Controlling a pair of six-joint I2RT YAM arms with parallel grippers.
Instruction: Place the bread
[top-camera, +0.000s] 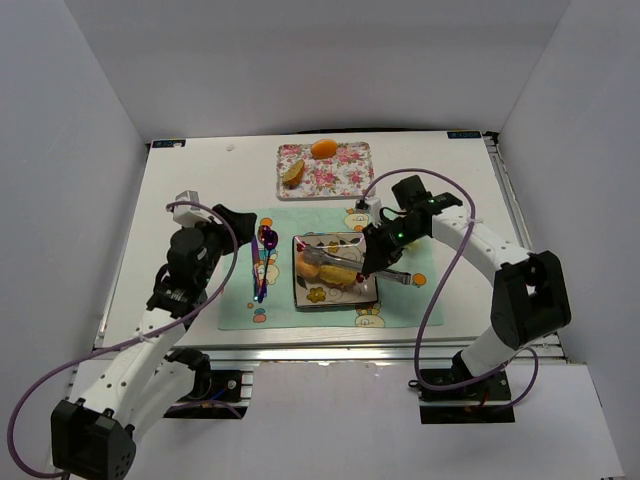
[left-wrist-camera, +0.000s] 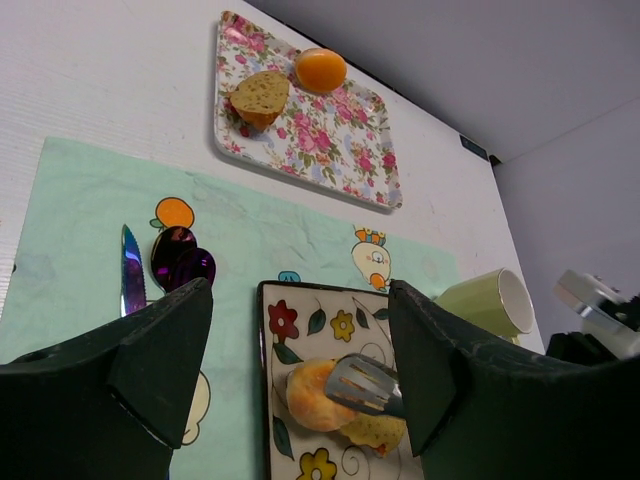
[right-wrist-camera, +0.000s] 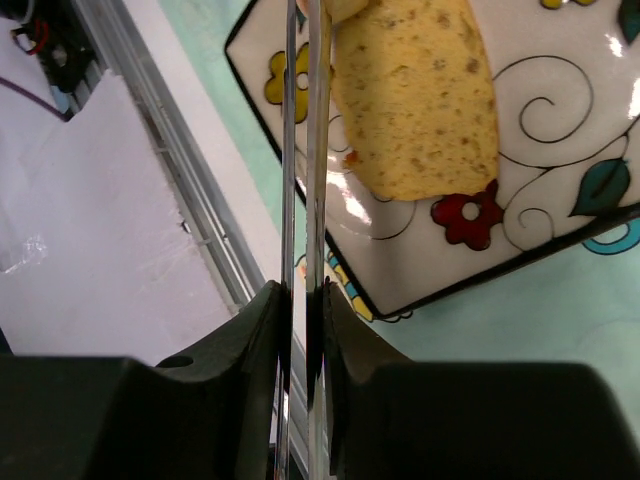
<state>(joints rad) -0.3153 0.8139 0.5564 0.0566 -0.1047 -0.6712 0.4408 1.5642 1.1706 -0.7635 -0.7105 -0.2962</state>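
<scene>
The bread lies flat on the square flowered plate, close to one corner. Just beside it run the two thin blades of metal tongs, almost pressed together. The right arm's fingers are closed on these tongs, and this arm reaches low over the plate from the right. The left arm's fingers are spread wide and hold nothing, above the green mat. A blue sticker at the far edge of the desk is too small to read. The plate's corner is close to the mat's border, and the railed desk edge is just beyond it.
</scene>
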